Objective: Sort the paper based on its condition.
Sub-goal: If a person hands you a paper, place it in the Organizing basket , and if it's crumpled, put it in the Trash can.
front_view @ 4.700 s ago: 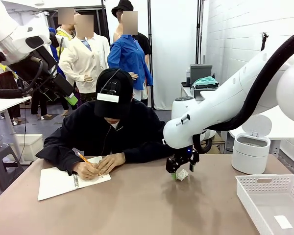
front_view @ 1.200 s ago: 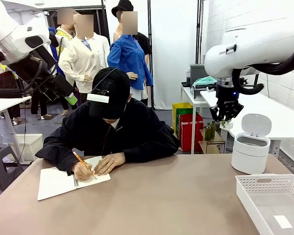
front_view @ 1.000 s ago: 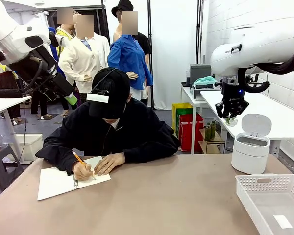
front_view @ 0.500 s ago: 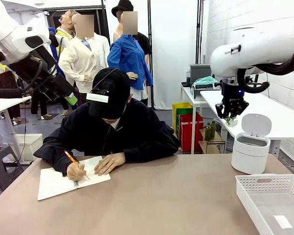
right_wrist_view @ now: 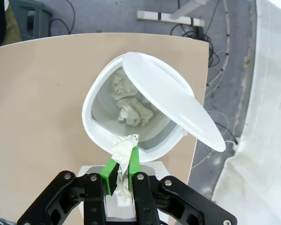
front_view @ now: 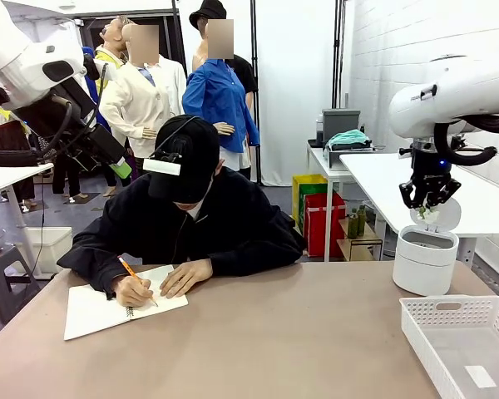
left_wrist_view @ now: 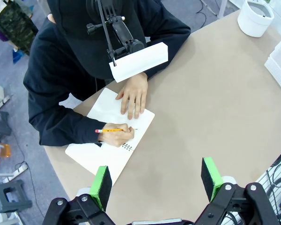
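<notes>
My right gripper hangs just above the white lidded bin at the table's far right, whose lid stands open. It is shut on a crumpled white paper wad, pinched between its green pads over the bin's rim, as the right wrist view of the gripper shows. Two more paper wads lie inside the bin. My left gripper is held high at the far left, open and empty, looking down on the table.
A person at the far side writes with a pencil in a spiral notebook, both hands on it. A white plastic basket stands at the near right with a small white label inside.
My right gripper has carried the wad up from the middle of the table and rightward to above the open bin. The person keeps writing; the left arm is still.
</notes>
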Motion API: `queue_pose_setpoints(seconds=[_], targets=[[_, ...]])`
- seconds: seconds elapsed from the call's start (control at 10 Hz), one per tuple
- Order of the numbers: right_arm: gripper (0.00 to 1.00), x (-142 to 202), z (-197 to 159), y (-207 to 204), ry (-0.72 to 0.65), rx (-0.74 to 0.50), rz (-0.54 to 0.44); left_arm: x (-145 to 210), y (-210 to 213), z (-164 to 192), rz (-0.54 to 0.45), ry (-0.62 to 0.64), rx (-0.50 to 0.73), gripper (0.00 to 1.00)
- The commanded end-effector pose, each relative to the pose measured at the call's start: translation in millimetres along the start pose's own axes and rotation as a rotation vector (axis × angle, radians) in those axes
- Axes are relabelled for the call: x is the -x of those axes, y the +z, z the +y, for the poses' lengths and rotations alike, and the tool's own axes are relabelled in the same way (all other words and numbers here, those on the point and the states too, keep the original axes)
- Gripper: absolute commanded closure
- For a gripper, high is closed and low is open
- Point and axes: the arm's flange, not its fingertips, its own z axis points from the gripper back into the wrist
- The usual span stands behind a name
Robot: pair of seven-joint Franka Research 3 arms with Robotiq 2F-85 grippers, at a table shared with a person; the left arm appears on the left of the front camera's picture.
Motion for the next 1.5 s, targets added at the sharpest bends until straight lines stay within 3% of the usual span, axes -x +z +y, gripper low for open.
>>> queue_pose_setpoints(seconds=[0.0, 0.4, 0.8, 0.9, 1.3, 1.4], targets=[[1.00, -5, 10, -7, -0.022, 0.000, -0.009, 0, 1, 1, 0.000, -0.004, -0.009, 0.00], [1.00, -17, 11, -12, -0.026, 0.030, -0.018, 0, 1, 1, 0.000, -0.004, -0.009, 0.00], [1.00, -6, 7, -10, -0.003, 0.003, 0.007, 0, 1, 1, 0.000, -0.004, -0.009, 0.00], [0.85, -9, 6, -11, -0.001, 0.006, 0.003, 0, 1, 1, 0.000, -0.004, -0.009, 0.00], [0.07, -10, 5, -17, 0.013, 0.082, 0.000, 0, 1, 1, 0.000, -0.004, -0.009, 0.00], [0.00, -10, 4, -16, 0.020, 0.080, 0.004, 0, 1, 1, 0.000, -0.004, -0.009, 0.00]])
